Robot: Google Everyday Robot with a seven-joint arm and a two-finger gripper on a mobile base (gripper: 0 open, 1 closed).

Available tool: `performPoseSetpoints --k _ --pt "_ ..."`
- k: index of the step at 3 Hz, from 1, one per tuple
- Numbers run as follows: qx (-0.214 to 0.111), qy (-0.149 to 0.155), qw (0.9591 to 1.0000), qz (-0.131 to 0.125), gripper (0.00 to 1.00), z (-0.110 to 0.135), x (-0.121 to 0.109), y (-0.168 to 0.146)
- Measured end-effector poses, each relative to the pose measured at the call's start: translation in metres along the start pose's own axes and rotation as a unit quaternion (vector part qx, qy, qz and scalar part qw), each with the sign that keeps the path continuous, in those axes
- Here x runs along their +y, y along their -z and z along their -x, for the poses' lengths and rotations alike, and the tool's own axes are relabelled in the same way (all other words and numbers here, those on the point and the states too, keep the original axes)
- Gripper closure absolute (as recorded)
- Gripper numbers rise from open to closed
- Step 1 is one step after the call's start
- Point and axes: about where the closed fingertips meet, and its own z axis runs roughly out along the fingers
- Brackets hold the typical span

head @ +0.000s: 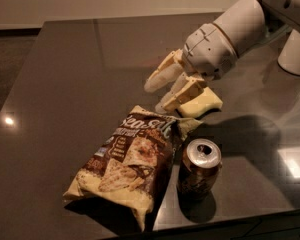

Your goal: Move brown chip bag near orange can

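Note:
The brown chip bag (127, 164) lies flat on the dark table, "Sea Salt" lettering facing up, its right edge touching or almost touching the orange can (199, 169). The can stands upright just right of the bag, near the table's front edge. My gripper (157, 95) hangs above and behind the bag's top end, clear of it. Its two cream fingers are spread apart and hold nothing.
A pale yellow wavy sponge (202, 104) lies just right of the gripper, behind the can. A white rounded base (295, 54) stands at the far right. The dark table (75, 84) ends close in front of the bag and can.

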Motion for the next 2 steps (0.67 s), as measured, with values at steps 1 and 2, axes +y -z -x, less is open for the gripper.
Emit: performPoseSetpoints --k 1,2 --pt "-0.001 0.001 1.0 -0.004 0.0 0.0013 -0.0027 -0.0014" --pt "-0.001 0.001 1.0 -0.004 0.0 0.0013 -0.0027 -0.0014"
